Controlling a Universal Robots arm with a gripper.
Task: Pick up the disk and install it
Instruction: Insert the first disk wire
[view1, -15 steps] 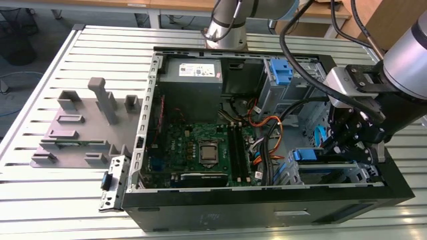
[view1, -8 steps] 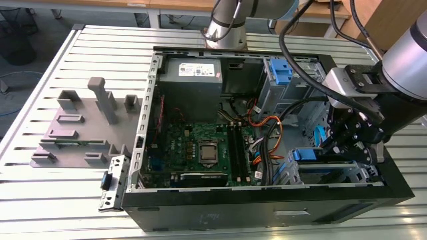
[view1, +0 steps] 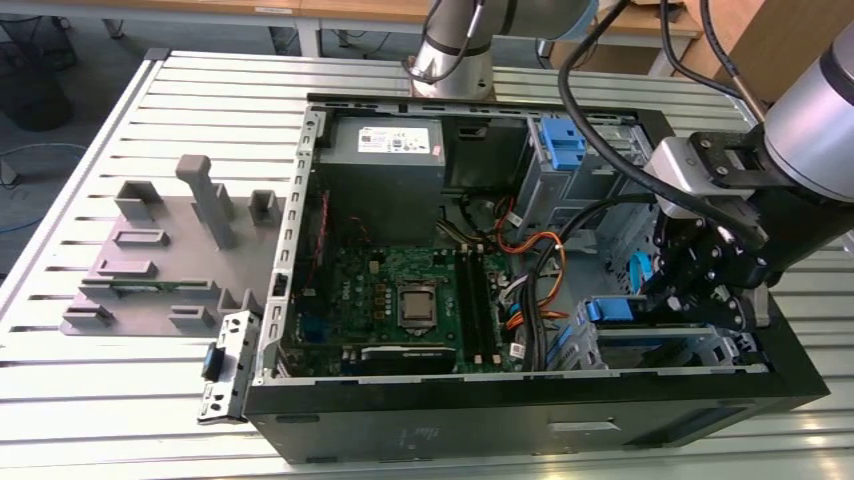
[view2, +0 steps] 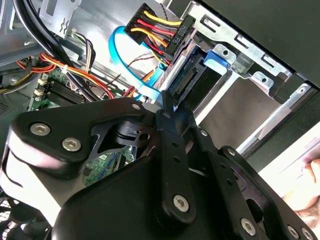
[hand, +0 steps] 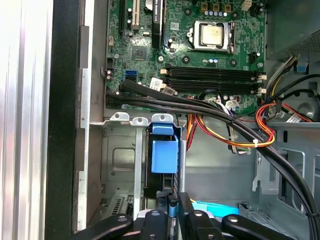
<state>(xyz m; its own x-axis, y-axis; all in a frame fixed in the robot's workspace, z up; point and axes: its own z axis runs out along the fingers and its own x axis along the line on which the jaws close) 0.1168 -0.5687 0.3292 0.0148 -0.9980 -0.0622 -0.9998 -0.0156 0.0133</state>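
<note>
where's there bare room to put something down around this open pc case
Free: the slatted table on the exterior view's left, beyond the grey fixture block, and the strip in front of the case. Crowded: inside, cables cross the motherboard, and the gripper is down at the drive bay with the disk.

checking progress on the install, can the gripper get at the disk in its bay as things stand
Probably yes. In the exterior view the gripper hangs inside the open case, right by the disk in its metal bay. In the first wrist view the cable bundle runs beside the disk's blue bracket, not across it.
</note>
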